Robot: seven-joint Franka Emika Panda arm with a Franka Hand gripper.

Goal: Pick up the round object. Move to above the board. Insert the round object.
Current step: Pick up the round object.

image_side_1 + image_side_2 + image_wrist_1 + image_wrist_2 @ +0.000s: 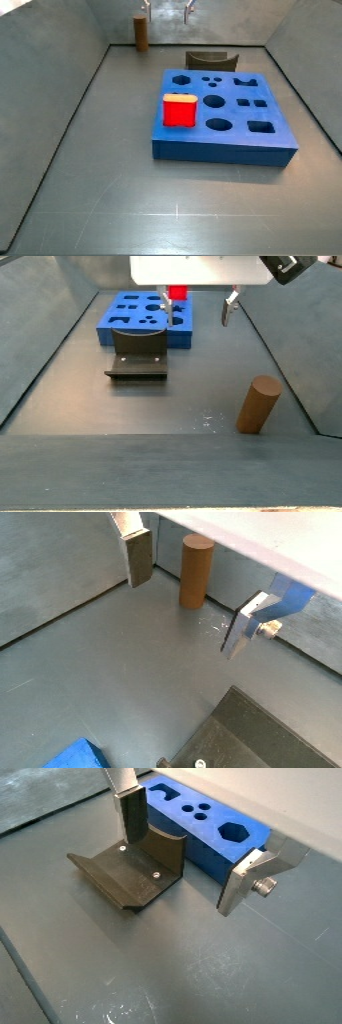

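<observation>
1. The pincer hangs above the grey floor with its two silver fingers spread wide apart, gripping nothing.
2. The round object, a brown peg, stands upright on the floor near a wall, apart from both fingers; a side view shows it alone at the floor's edge.
3. The board lies flat, well apart from the peg, with a red block on it.
4. The fixture stands just beside the board.

gripper — cropped at frame top
</observation>
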